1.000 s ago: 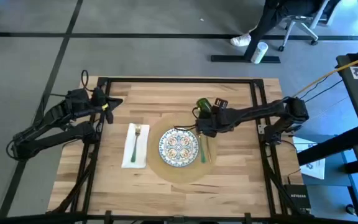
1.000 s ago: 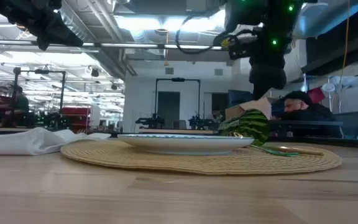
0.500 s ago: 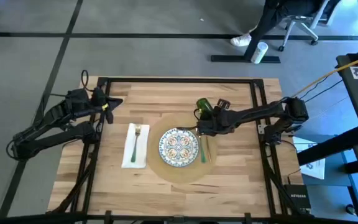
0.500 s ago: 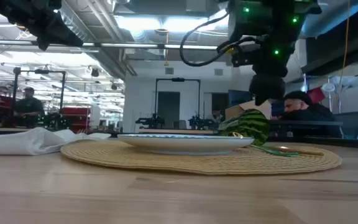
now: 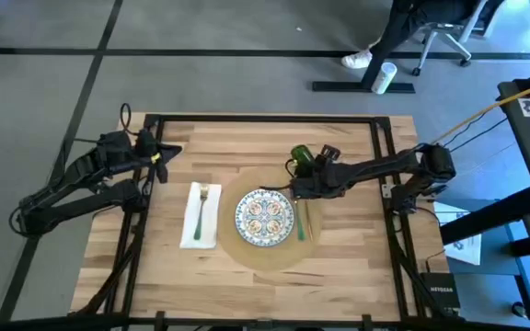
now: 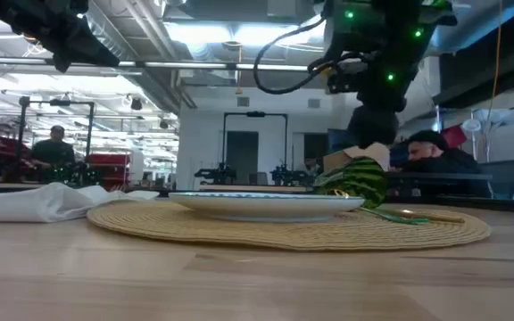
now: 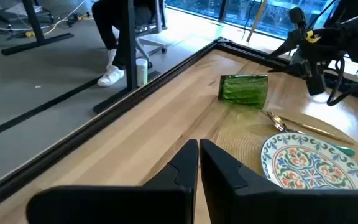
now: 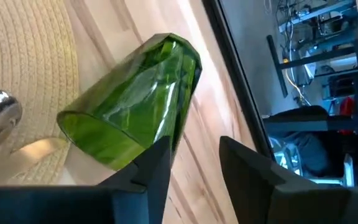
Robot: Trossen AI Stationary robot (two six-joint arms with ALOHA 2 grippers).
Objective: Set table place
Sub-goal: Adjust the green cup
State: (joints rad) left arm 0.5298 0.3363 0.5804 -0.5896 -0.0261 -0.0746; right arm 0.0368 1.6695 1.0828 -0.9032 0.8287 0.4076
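At mat (image 5: 247, 250) 1 o'clock: green glass (image 5: 299, 155) lying tipped, right hand (image 5: 300, 187) open, empty, beside it. Step: glass placement; next grasp, stand upright. Left hand (image 5: 161, 154) closed, idle.

Worktop (image 5: 247, 138): large rectangle of pale wooden planks, with a thin black frame around its edge.
Placemat (image 5: 270, 256): large round tan woven mat, plain, lying flat on the worktop, a little right of the worktop's middle, well inside the frame.
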